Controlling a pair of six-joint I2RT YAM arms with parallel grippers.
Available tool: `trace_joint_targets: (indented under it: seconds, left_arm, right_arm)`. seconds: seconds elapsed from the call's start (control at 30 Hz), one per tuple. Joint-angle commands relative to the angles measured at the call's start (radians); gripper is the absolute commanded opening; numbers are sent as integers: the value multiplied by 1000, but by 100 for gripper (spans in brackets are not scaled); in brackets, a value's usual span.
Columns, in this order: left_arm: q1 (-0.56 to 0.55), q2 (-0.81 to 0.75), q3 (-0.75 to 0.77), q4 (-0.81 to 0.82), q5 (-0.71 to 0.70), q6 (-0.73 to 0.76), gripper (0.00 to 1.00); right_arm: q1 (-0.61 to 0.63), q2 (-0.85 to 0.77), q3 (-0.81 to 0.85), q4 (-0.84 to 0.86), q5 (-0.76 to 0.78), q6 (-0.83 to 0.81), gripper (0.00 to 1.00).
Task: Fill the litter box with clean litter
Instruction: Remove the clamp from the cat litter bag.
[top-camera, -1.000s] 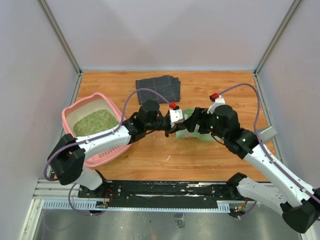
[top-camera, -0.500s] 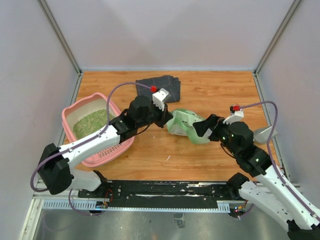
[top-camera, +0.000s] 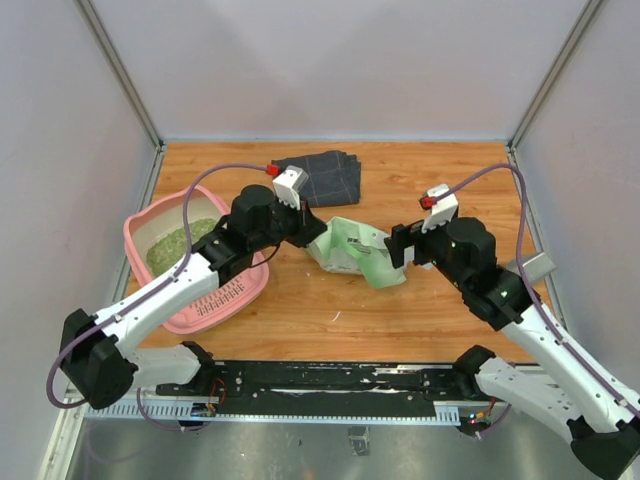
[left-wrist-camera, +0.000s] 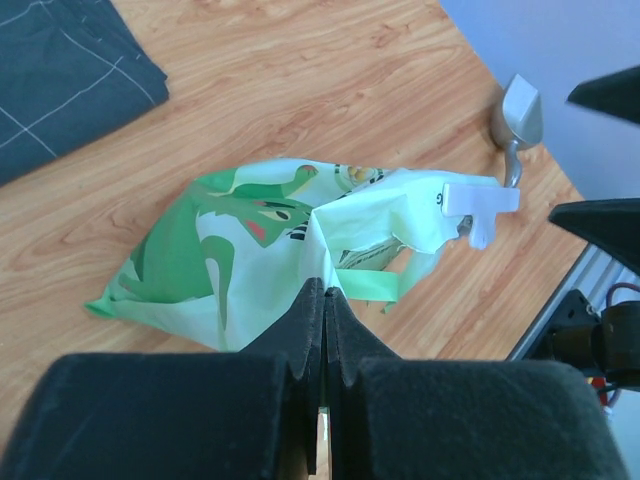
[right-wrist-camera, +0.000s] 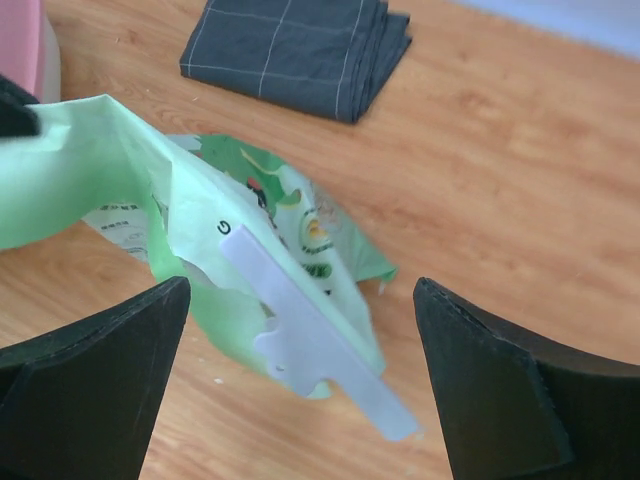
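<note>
The pink litter box (top-camera: 215, 300) stands at the left, and the clean litter (top-camera: 168, 250) in it is partly hidden by my left arm. A green-and-white printed bag (top-camera: 355, 250) hangs from my left gripper above mid-table. My left gripper (top-camera: 318, 232) is shut on the bag's left edge. In the left wrist view the left gripper (left-wrist-camera: 328, 292) pinches the thin plastic of the bag (left-wrist-camera: 240, 255). My right gripper (top-camera: 393, 245) stands open just right of the bag. In the right wrist view the right gripper (right-wrist-camera: 302, 288) is wide apart, with the bag (right-wrist-camera: 130, 170) and its white strip ahead, not gripped.
A dark grey folded cloth (top-camera: 320, 175) lies at the back centre. A grey metal scoop (top-camera: 535, 268) rests by the right wall, also in the left wrist view as the scoop (left-wrist-camera: 520, 115). A few stray grains lie on the wooden table (top-camera: 330, 315).
My right gripper opened wider and drew back to the right. My left gripper carried the bag's edge left and toward the back, closer to the litter box.
</note>
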Motion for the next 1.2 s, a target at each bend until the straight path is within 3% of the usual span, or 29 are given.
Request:
trace_joint_targets:
  seconds: [0.0, 0.13, 0.17, 0.2, 0.27, 0.53, 0.63, 0.93, 1.17]
  left_arm:
    - [53, -28, 73, 108, 84, -40, 0]
    - [129, -7, 81, 141, 211, -113, 0]
    - [146, -3, 78, 160, 263, -135, 0]
    - [159, 4, 79, 174, 295, -152, 0]
    - [174, 17, 86, 189, 338, -171, 0]
    - [235, 49, 78, 244, 432, -224, 0]
    - [245, 63, 80, 264, 477, -240, 0]
    - [260, 68, 74, 220, 479, -191, 0]
    - [263, 63, 64, 229, 487, -194, 0]
  right_arm:
    - [36, 24, 99, -53, -53, -473, 95]
    - [38, -8, 13, -5, -196, -692, 85]
    - [41, -17, -26, 4, -260, -767, 88]
    - [49, -26, -59, 3, -310, -855, 99]
    - [90, -38, -108, 10, -316, -945, 99]
    - [191, -34, -220, 113, -39, -1120, 98]
    - [204, 22, -273, 244, 104, -1200, 98]
    - [220, 99, -333, 463, 233, -1384, 99]
    - [219, 75, -336, 452, 243, -1395, 48]
